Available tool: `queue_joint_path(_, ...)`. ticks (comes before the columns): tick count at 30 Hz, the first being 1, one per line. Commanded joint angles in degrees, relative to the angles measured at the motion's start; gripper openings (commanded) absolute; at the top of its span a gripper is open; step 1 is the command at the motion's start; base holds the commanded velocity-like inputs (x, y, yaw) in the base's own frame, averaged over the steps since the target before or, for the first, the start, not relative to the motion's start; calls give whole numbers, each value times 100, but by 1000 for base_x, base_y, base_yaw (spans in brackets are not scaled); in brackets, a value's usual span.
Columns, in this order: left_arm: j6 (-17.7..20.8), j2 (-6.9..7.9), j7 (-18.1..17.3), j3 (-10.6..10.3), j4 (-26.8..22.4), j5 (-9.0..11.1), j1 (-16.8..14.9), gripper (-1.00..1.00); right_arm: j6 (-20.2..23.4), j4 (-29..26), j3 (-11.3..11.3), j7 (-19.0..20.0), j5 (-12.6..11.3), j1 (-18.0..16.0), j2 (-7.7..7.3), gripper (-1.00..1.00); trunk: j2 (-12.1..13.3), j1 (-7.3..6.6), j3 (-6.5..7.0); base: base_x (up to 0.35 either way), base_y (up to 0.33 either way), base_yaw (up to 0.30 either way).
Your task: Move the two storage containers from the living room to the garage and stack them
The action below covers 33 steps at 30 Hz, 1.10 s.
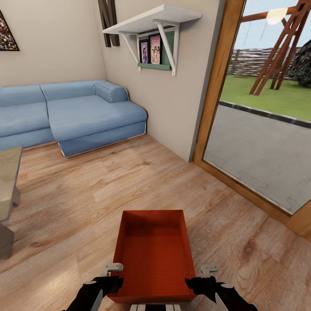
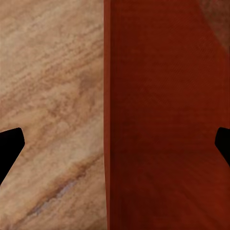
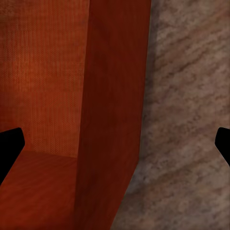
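**Orange-red bin sitting between both grippers in the living room**

So there's 1 storage container (image 1: 153,255) on the light wood plank floor (image 1: 129,181), right in front of the robot, open top up and nothing inside.

The left gripper (image 1: 113,268) is at its left wall and the right gripper (image 1: 208,270) at its right wall, both near the bin's near end. In each wrist view the fingers (image 2: 10,143) sit wide apart with a container wall running between them, so both look spread open, straddling a wall rather than clamped on it.

Blue sofa (image 1: 69,114) is well back against the beige wall, with a white shelf (image 1: 151,19) on the wall to the right and a glass door (image 1: 259,121) beside it.
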Motion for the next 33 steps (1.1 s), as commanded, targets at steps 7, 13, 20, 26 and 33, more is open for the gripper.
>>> queue_joint_path(7,31,1,-21,23,-10,-15,-1,100,37,-13,-37,31,30,0,4,100,-2,-1,-5,0,0,0)
queue_joint_path(13,21,17,-22,23,-16,-13,-1,100,37,-13,-37,31,30,0,4,100,-2,-1,-5,0,0,0)
queue_joint_path(20,21,-5,-30,23,4,-13,-1,100,37,-13,-37,31,30,0,4,100,-2,-1,-5,0,0,0)
queue_joint_path(26,0,6,-37,23,21,-11,-1,-100,37,-13,-37,31,30,0,4,100,-2,-1,-5,0,0,0)
queue_joint_path(33,-2,17,-38,23,25,-5,-1,-100,-107,-13,-37,54,30,0,4,-100,-2,-1,-5,0,0,0)
